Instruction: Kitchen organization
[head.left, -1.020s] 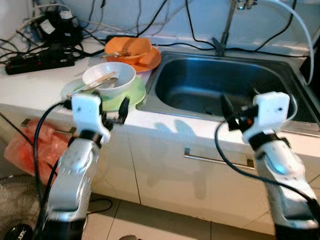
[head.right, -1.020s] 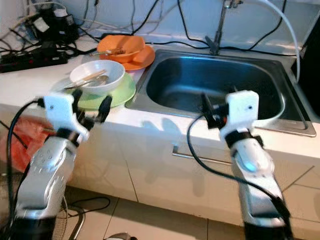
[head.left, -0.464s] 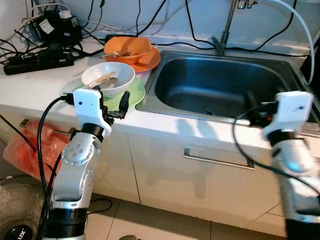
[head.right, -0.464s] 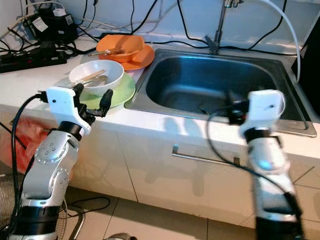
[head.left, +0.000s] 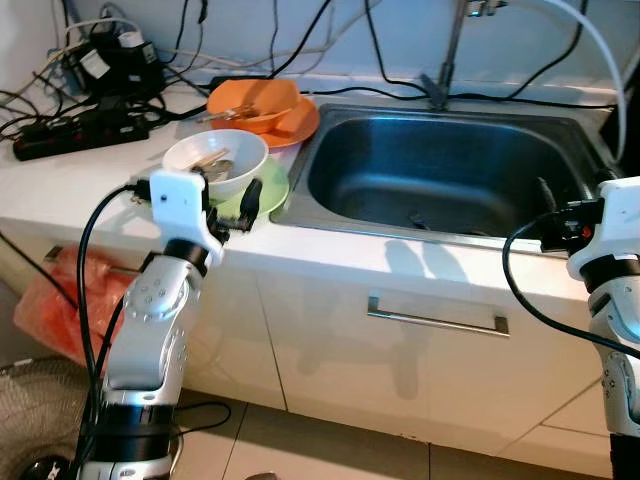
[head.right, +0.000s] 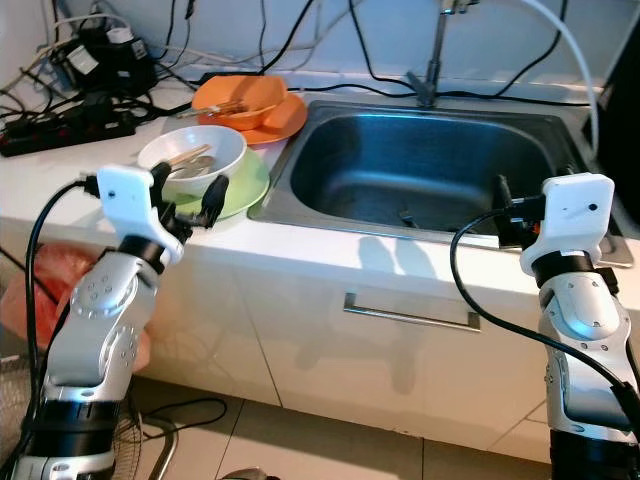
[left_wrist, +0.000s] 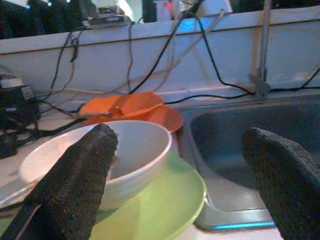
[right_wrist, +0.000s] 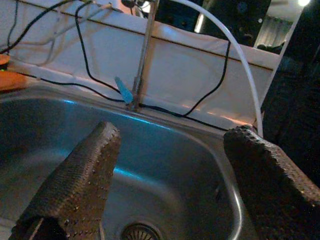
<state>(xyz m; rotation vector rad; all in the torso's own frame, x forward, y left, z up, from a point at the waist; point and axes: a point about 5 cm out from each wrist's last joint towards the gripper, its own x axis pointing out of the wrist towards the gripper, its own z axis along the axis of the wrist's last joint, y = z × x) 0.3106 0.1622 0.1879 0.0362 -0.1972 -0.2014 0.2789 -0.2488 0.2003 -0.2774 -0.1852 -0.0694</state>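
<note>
Sink (head.left: 440, 170), stainless, occupies the counter's 2 o'clock area. Green plate (head.left: 268, 190) carrying white bowl (head.left: 215, 160) sits just beside it at 9 o'clock; orange dishes (head.left: 265, 105) lie at 11 o'clock. Left gripper (left_wrist: 180, 175), fingers apart, faces the bowl. Right gripper (right_wrist: 167, 190), fingers apart, hovers at the sink's front rim.

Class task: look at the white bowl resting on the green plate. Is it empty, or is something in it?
Not empty. The white bowl sits upright on the green plate, and utensils lie inside it, their handles leaning on its rim. Exactly which utensils, cannot tell.
</note>
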